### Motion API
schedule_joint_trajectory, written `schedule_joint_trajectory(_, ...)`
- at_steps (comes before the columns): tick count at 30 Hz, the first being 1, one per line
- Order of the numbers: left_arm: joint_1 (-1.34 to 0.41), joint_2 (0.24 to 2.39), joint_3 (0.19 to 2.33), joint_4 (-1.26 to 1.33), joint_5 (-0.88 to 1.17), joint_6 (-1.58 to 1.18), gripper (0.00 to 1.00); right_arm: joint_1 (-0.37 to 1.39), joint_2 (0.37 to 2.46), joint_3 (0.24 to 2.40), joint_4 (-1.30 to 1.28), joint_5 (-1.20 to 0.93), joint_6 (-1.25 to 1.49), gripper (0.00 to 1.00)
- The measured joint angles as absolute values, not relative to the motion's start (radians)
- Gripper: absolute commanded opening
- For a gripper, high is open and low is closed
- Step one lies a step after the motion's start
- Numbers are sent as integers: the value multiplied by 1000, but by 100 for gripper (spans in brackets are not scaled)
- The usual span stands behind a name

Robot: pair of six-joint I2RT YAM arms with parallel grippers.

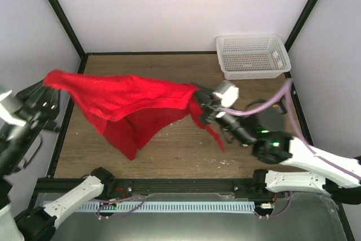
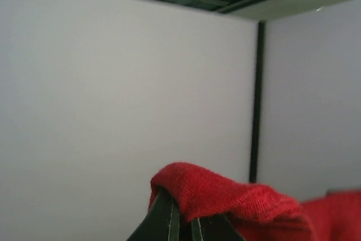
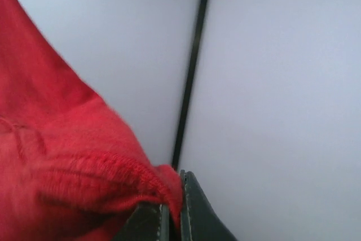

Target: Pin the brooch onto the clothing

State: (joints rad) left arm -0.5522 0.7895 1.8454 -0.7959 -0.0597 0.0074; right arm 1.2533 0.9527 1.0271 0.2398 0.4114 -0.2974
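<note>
A plain bright red short-sleeved T-shirt [image 1: 132, 103] hangs in the air above the brown wooden counter [image 1: 180, 150], strung between the left claw [image 1: 49, 86] and the right claw [image 1: 201, 101] — each pinched shut on a fold of its edge. Laying it out well likely calls for even tension and a level descent, without twist. Its long axis runs left to right, slack cloth sagging toward the arms. The brooch shows in no view. A white plastic mesh basket [image 1: 252, 56] sits far right.
</note>
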Motion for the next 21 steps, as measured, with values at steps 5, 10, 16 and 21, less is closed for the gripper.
schedule_joint_trajectory(5, -552, 654, 1851, -773, 83, 31, 0, 1253, 820, 1267, 18, 183, -303, 1)
schedule_joint_trajectory(10, -552, 574, 1776, -716, 72, 33, 0, 1254, 761, 1335, -15, 140, -333, 1)
schedule_joint_trajectory(16, -552, 653, 1552, -590, -173, -2, 0, 1118, 926, 1306, 111, 334, -472, 1)
schedule_joint_trajectory(21, -531, 908, 1346, -432, -387, -41, 0, 738, 1117, 1193, 200, 244, -403, 1)
